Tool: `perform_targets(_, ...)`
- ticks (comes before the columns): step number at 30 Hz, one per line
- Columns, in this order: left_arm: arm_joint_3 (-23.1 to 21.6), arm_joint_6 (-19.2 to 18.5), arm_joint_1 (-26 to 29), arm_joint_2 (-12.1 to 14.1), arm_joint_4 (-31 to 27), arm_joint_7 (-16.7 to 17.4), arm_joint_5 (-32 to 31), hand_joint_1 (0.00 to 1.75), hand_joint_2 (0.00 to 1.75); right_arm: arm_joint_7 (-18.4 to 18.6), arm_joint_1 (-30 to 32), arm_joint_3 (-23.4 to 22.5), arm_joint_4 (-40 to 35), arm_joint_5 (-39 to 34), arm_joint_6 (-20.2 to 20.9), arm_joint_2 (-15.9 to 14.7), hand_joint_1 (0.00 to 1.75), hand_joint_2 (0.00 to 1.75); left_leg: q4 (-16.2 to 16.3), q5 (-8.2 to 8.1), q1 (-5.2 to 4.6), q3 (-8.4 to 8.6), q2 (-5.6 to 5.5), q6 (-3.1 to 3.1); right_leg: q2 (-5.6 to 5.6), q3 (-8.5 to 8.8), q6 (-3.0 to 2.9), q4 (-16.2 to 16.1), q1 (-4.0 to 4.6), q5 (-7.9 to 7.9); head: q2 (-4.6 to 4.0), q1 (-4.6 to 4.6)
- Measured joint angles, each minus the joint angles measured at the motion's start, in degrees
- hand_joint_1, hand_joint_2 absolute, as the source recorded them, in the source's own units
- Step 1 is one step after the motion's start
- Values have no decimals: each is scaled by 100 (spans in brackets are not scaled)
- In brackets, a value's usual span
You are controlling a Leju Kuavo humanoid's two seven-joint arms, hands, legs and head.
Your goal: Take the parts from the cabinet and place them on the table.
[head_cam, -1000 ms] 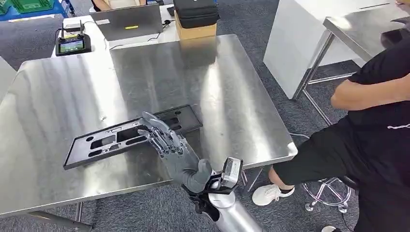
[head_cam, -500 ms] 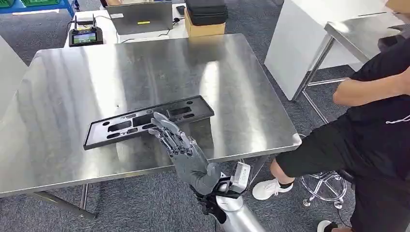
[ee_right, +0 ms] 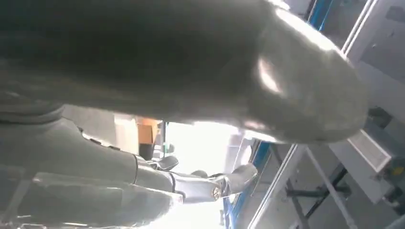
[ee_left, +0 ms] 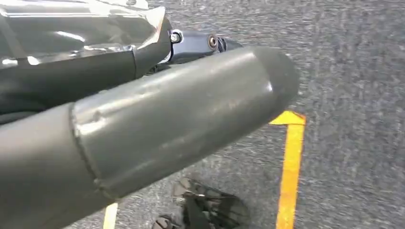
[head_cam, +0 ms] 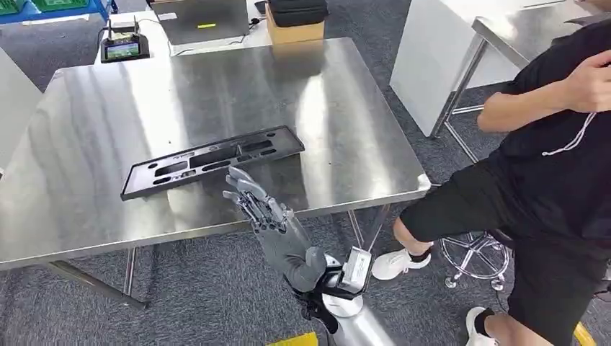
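I am looking down over a large stainless-steel table (head_cam: 94,209) that is taking up most of the head view. At three o'clock a person in dark clothes (head_cam: 555,180) is sitting just beside the table's right edge. Near the table's front, at about nine o'clock from centre, a long flat black plastic part with cut-out slots (head_cam: 209,160) is lying flat on the steel. My right hand (head_cam: 270,223) is hovering at six o'clock over the table's front edge, just beside the part and apart from it, fingers spread and straight, holding nothing. My left hand (ee_left: 143,124) is hanging toward a grey carpeted floor with yellow tape; I cannot tell how its fingers are lying. At twelve o'clock, beyond the far edge, a cardboard box (head_cam: 295,30) is standing. I judge this one part delivered; whether more parts are waiting in the cabinet, I cannot tell.
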Motion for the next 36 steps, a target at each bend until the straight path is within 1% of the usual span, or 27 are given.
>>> perform_targets(1,0,0,0,2,0,0,0,0,0,0,1,22,0,31,-35,-2,0,0,277,-2,20,-34,1,-32,-9,-80,10,12,-1,56,0,2)
perform_targets(3,2,0,0,11,0,0,0,0,0,0,2,61,0,70,-74,-11,0,0,114,336,73,222,5,-70,-15,-223,55,52,-13,136,0,0)
perform_targets(4,2,2,-2,13,0,0,0,0,0,0,0,74,0,83,-114,-11,0,0,-306,550,103,542,8,-88,-16,-300,100,96,-27,166,0,0)
perform_targets(5,2,15,-5,15,0,0,0,0,0,0,-4,88,0,103,-140,-11,0,0,-816,637,124,913,9,-98,-15,-364,135,149,-37,189,0,0)
perform_targets(6,2,17,-16,13,0,0,0,0,0,0,-13,107,0,116,-166,-11,0,0,-1244,479,123,1186,-3,-102,-16,-419,167,208,-7,207,0,-4)
perform_targets(7,2,17,-17,18,0,0,0,0,0,0,-32,125,0,131,-188,-13,0,0,-1373,441,86,1251,-40,-41,-21,-450,213,228,2,238,0,11)
perform_targets(9,4,28,-10,18,0,2,0,0,0,0,-53,177,0,177,-291,-11,0,0,-1333,476,42,1165,-31,35,-29,-463,315,214,-3,332,0,22)
perform_targets(11,7,31,-12,0,2,7,4,0,0,0,-65,212,2,205,-350,-35,0,0,-1419,632,82,1063,3,229,-30,-510,399,231,31,370,0,35)
perform_targets(13,7,31,-20,4,0,9,4,0,0,0,-70,223,2,236,-403,-55,0,0,-1429,755,43,922,23,351,14,-713,282,613,6,-121,0,59)
perform_targets(14,7,31,-18,9,0,9,4,0,0,0,-69,243,6,260,-431,-72,0,0,-1428,845,25,808,28,360,20,-856,217,1156,-5,-517,0,61)
perform_targets(15,9,33,-14,11,0,11,7,0,0,0,-70,254,15,265,-451,-90,0,0,-1424,915,16,712,34,370,22,-962,209,1610,-10,-746,0,59)
perform_targets(17,9,31,-15,13,0,11,7,0,0,0,-67,271,28,282,-483,-114,0,0,-1417,1019,5,616,41,366,25,-1017,272,2057,-9,-850,0,61)
perform_targets(19,11,33,-16,5,0,11,7,0,0,0,-69,302,72,393,-614,-146,0,0,-1407,1143,-6,458,40,351,28,-784,396,1977,-9,-636,0,63)
perform_targets(20,13,33,-16,2,0,13,13,0,0,0,-67,315,114,459,-685,-164,0,0,-1403,1207,-10,379,37,337,29,-502,454,1627,-5,-458,0,66)
perform_targets(21,17,33,-17,0,0,11,20,0,0,0,-71,330,155,538,-757,-181,0,0,-1401,1274,-16,303,29,318,30,-104,468,1072,-1,-321,0,66)
perform_targets(22,24,33,-20,-4,0,11,31,0,0,22,-89,348,250,694,-868,-197,0,0,-1395,1336,-18,266,21,295,36,288,416,501,-1,-345,0,66)
perform_targets(23,33,31,-21,-6,0,11,39,0,0,59,-117,363,412,889,-995,-208,0,0,-1387,1388,-46,225,10,252,43,615,335,-16,53,-535,0,68)
perform_targets(26,68,13,-17,-13,0,41,46,0,0,126,-107,431,1368,1619,-1523,-325,0,0,-1483,1578,-3,255,16,146,46,474,224,-30,133,-454,2,72)
perform_targets(27,81,11,1,2,0,57,44,0,0,190,-77,444,1768,1711,-1617,-363,0,0,-1519,1661,-19,236,-11,93,24,406,163,-97,57,-336,2,77)
perform_targets(28,90,9,-3,13,0,59,35,0,0,253,-65,448,2157,1751,-1720,-374,0,0,-1435,1471,12,133,-5,76,-19,399,125,-106,-15,-243,2,59)
perform_targets(29,96,9,5,11,0,74,35,0,0,258,-43,446,2590,1797,-1863,-380,0,0,-1192,1068,17,55,0,56,-14,278,37,-116,-17,-157,2,39)
perform_targets(31,122,11,5,15,0,87,35,0,0,168,65,440,3418,1845,-2134,-432,0,0,-350,380,43,-162,-1,-2,-49,153,3,-110,3,-18,2,24)
perform_targets(32,133,13,10,18,0,90,35,0,0,153,141,435,3706,1849,-2199,-466,0,0,104,207,53,-251,2,-31,-68,36,12,-93,12,57,2,22)
perform_targets(33,142,15,19,20,0,90,35,0,0,188,153,429,3933,1841,-2243,-481,0,0,333,253,65,-244,3,-48,-70,-73,27,-64,11,121,2,22)
perform_targets(34,146,33,21,20,0,92,35,0,0,381,149,400,4241,1720,-2398,-479,0,0,330,448,87,-117,3,-66,-69,-186,54,-26,1,176,2,18)
perform_targets(35,151,55,18,22,0,92,35,0,0,623,156,301,4519,1551,-2645,-459,0,0,121,657,107,113,4,-77,-67,-280,89,17,-12,212,2,18)
perform_targets(36,151,85,10,22,0,92,31,0,0,856,172,150,4770,1370,-2908,-448,0,0,-275,799,124,467,4,-91,-65,-374,137,81,-32,243,2,18)
